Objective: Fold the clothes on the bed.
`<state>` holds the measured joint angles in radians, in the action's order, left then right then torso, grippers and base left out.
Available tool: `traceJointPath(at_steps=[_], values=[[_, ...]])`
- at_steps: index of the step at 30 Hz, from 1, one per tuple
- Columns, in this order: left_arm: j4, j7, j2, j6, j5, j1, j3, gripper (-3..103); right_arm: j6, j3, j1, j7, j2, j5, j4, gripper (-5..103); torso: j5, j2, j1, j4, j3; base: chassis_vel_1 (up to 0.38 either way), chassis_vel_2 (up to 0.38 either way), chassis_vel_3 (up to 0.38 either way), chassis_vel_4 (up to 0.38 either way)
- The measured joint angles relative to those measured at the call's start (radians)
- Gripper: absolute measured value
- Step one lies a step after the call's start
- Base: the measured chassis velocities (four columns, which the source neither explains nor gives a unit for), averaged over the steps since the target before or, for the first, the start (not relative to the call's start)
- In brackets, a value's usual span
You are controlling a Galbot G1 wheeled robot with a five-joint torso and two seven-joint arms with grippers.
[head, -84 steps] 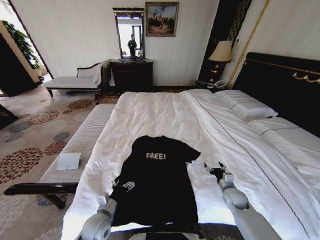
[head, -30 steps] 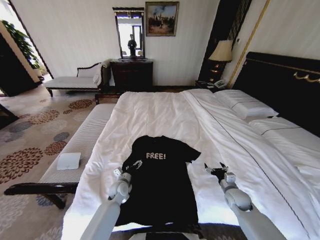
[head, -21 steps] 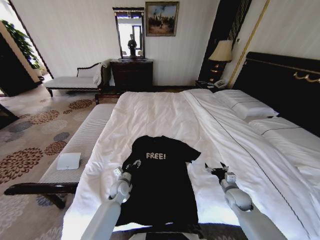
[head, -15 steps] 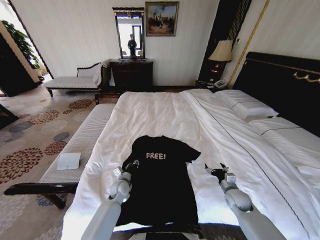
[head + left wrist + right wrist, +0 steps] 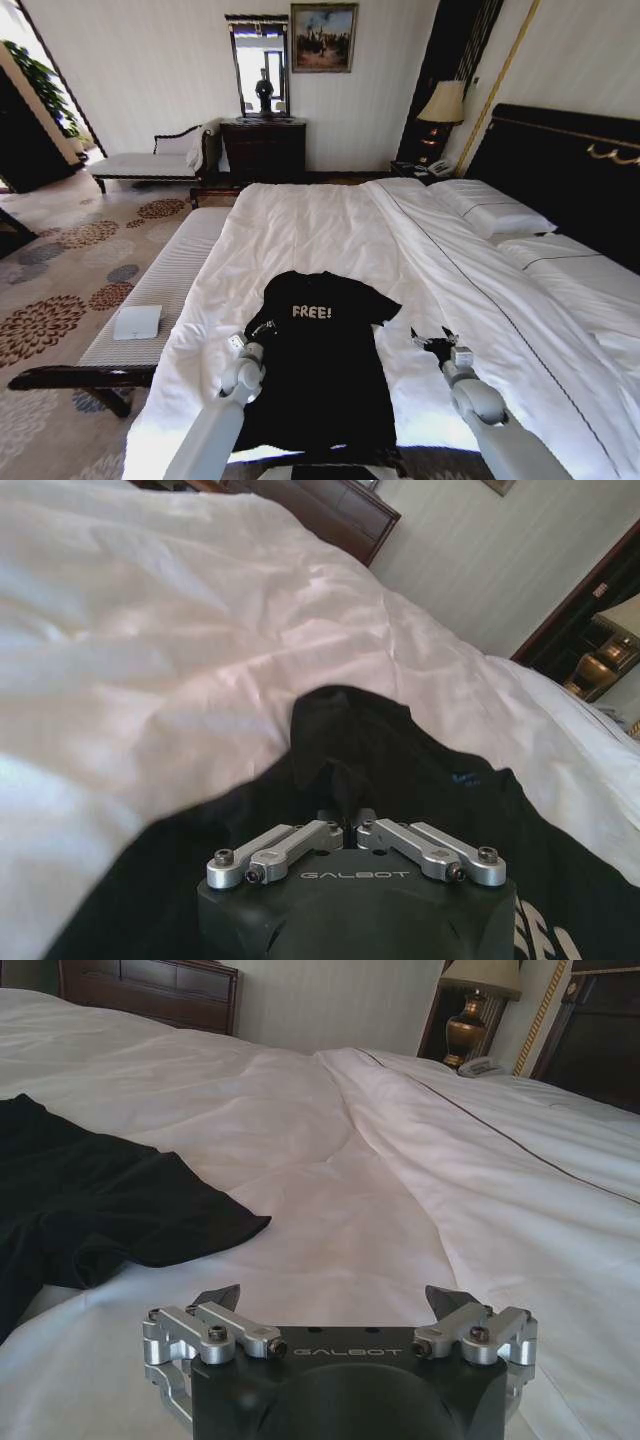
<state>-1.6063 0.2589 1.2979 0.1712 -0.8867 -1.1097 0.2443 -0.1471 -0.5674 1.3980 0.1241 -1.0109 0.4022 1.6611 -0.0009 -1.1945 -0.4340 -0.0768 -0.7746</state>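
Pinching T-shirt (image 5: 320,360) edge, left end effector (image 5: 262,330) closed, right end effector (image 5: 430,337) spread

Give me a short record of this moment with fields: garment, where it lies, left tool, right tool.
garment: black T-shirt, spread flat, "FREE!" facing up
where it lies: on the white duvet of the bed, near the foot edge
left tool: shut on the T-shirt's left sleeve edge
right tool: open, over bare duvet beside the right sleeve, apart from it
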Motion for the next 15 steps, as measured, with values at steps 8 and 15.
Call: traceJointPath(at_steps=[8, 15], values=[[0.004, 0.015, -0.092, 0.014, -0.058, 0.077, 0.028, 1, 0.004, 0.003, 0.000, -0.004, -0.013, -0.004, 0.002, 100, -0.0001, 0.000, 0.000, 0.0000, 0.000, 0.000, 0.000, 0.000, 0.000], [0.024, 0.016, -0.170, 0.025, -0.096, 0.134, 0.029, 1, 0.006, 0.005, 0.000, -0.006, -0.020, -0.005, 0.008, 100, 0.0001, 0.000, 0.000, -0.0001, 0.000, 0.000, 0.000, 0.000, 0.000]])
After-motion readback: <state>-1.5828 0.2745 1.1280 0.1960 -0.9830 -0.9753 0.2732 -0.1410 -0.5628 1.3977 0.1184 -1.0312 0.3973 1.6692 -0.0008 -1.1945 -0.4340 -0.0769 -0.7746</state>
